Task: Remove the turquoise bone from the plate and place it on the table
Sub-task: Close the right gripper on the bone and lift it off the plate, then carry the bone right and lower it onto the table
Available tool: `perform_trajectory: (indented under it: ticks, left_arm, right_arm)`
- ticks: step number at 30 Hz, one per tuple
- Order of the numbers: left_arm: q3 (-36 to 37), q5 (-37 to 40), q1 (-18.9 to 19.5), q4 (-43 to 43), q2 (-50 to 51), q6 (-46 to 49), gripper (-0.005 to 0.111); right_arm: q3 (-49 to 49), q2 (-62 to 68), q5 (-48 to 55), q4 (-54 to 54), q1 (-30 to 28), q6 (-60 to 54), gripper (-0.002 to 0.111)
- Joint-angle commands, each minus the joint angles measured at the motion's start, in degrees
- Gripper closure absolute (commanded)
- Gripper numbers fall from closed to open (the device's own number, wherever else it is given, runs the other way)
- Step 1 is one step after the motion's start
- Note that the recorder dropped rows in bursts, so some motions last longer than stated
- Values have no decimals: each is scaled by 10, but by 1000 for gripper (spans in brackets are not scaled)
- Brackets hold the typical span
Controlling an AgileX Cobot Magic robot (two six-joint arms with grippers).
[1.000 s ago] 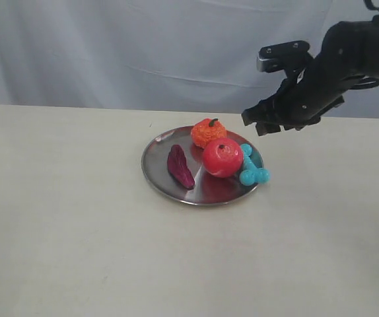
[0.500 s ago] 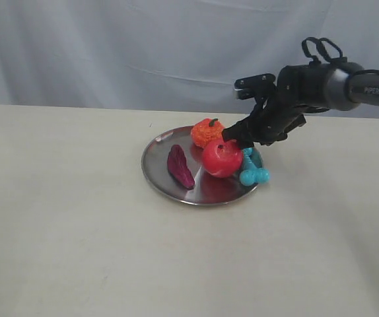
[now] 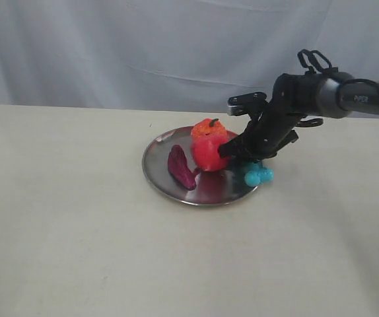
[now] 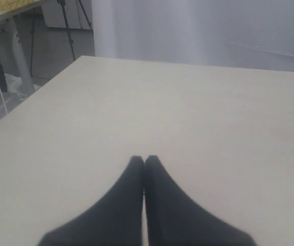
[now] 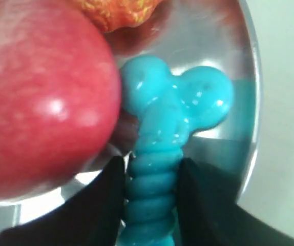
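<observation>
The turquoise bone [image 3: 258, 176] lies at the right rim of the silver plate [image 3: 170, 188], one knobby end poking past the edge toward the table [image 3: 77, 231]. My right gripper [image 3: 245, 157] is down over it. In the right wrist view the two black fingers press the ribbed shaft of the bone [image 5: 172, 110] from both sides, so the right gripper [image 5: 152, 164] is shut on it. The bone still rests on the plate [image 5: 249, 92]. My left gripper [image 4: 145, 159] is shut and empty over bare table, and the exterior view does not show it.
A red apple [image 3: 208, 153] sits against the gripper's left side, touching the bone's end in the right wrist view [image 5: 39, 97]. An orange fruit [image 3: 209, 125] is behind it, and a dark purple leaf-shaped toy [image 3: 179, 167] lies on the plate's left half.
The right arm came down from above the plate's far right onto the bone. The apple shifted left and back against the orange.
</observation>
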Motion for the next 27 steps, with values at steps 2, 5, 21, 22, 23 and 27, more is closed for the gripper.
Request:
perform_trajectory:
  ticks: [2, 5, 21, 22, 23, 27]
  left_arm:
    - [1, -3, 1, -1, -1, -2, 107]
    - [1, -3, 1, -1, -1, -2, 107]
    - [1, -3, 1, -1, -1, -2, 107]
    - [1, -3, 1, -1, -1, -2, 107]
    - [1, -3, 1, -1, -1, -2, 107]
    - [1, -3, 1, -1, -1, -2, 107]
  right_arm:
    - [-1, -14, 9, 13, 0, -2, 109]
    - [-1, -55, 34, 25, 0, -2, 108]
    - [-1, -297, 120, -39, 0, 36, 108]
    - [-1, -306, 123, -47, 0, 37, 108]
    - [-1, -314, 126, -53, 0, 41, 108]
    - [-1, -339, 143, -67, -20, 65, 108]
